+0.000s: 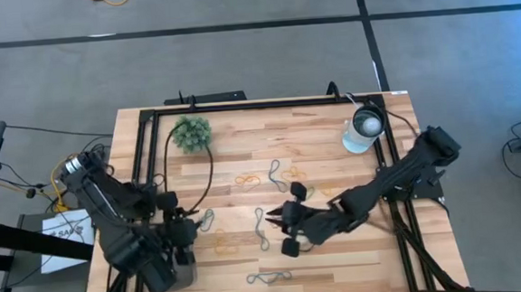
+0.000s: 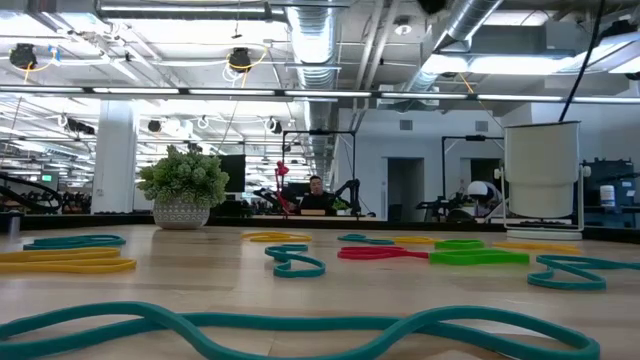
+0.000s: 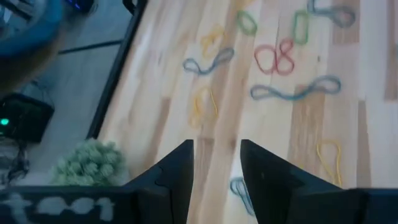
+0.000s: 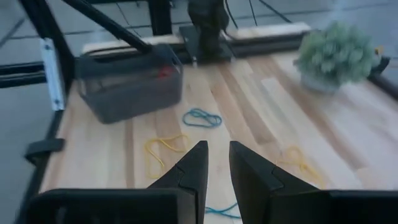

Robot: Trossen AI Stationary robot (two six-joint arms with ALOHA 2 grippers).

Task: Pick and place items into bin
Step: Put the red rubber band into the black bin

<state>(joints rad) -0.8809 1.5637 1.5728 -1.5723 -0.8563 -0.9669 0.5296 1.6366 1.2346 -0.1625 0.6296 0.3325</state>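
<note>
Right gripper (image 1: 291,220) sits over the table's middle, arm reaching in from the right edge; its fingers (image 4: 189,167) are parted by a narrow gap with bare wood showing between them, holding nothing and touching no band. Left gripper (image 1: 181,232) is at the table's left edge, arm folded back over the frame; its fingers (image 3: 177,171) are likewise slightly spread, nothing pinched, with a blue-grey band (image 3: 241,190) lying on the wood just past the tips, contact not discernible. Bin (image 4: 129,83) is a dark grey translucent tray at the left edge of the table beside the black frame (image 1: 140,162); in the high view the left arm covers most of it. Something red (image 4: 163,73) shows through its wall. Rubber bands (image 1: 248,178) are scattered loose across the wood: yellow loops (image 4: 163,149) and a blue-grey loop (image 4: 201,117) lie near the bin, a red figure-eight (image 3: 275,56), green ones (image 3: 301,27) and a long blue-grey band (image 3: 295,92) lie further toward the middle. All are thin, flat, twisted loops, some close together. Low view shows a long blue-grey band (image 2: 280,328) closest to the camera, with red (image 2: 382,253) and green (image 2: 478,257) behind it. Plant ball (image 1: 192,132) sits at the back left, white lamp-like object (image 1: 364,129) back right.
</note>
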